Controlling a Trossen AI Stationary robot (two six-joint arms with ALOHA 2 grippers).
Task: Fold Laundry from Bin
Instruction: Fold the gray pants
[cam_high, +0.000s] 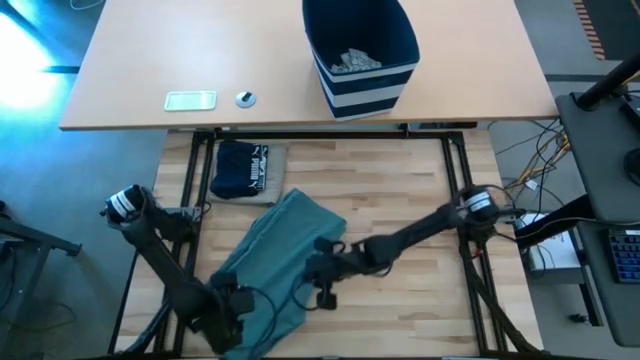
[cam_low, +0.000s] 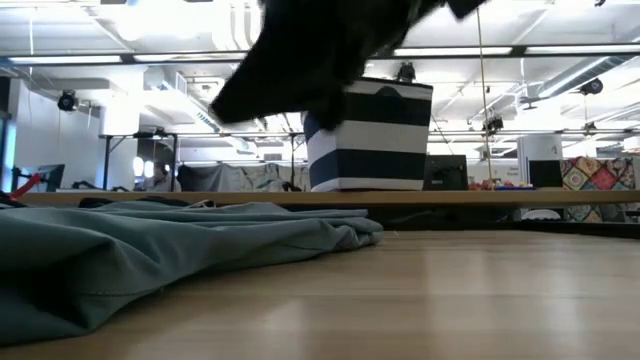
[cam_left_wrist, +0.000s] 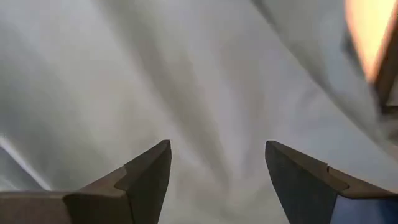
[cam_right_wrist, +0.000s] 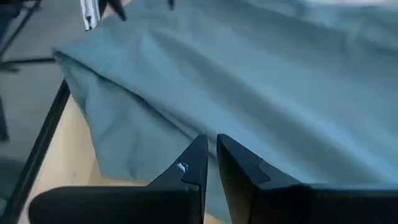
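The large teal-green garment (cam_high: 275, 250) lies crumpled on the wooden table, toward its near left; it also shows in the low view (cam_low: 150, 250). My left gripper (cam_high: 232, 303) is open at the garment's near left part, its fingers (cam_left_wrist: 149, 171) close over the cloth (cam_left_wrist: 205, 87). My right gripper (cam_high: 322, 268) is shut and raised above the garment's right side (cam_right_wrist: 249, 81); it holds nothing. A folded navy garment with white lettering (cam_high: 245, 168) lies at the far left. The striped navy bin (cam_high: 360, 50) stands on the far tan table, with grey pieces (cam_high: 352, 62) inside. A beige garment shows under the navy one. My left gripper stands open, close over the teal-green garment, with the cloth filling its wrist view. I cannot tell whether the fingertips touch the cloth.
A small white flat device (cam_high: 190, 100) and a small round object (cam_high: 245, 98) lie on the tan table (cam_high: 130, 60), left of the bin. Bare wood (cam_high: 400, 190) lies right of and beyond the garment. Black frame bars (cam_high: 190, 180) run along the table's sides.
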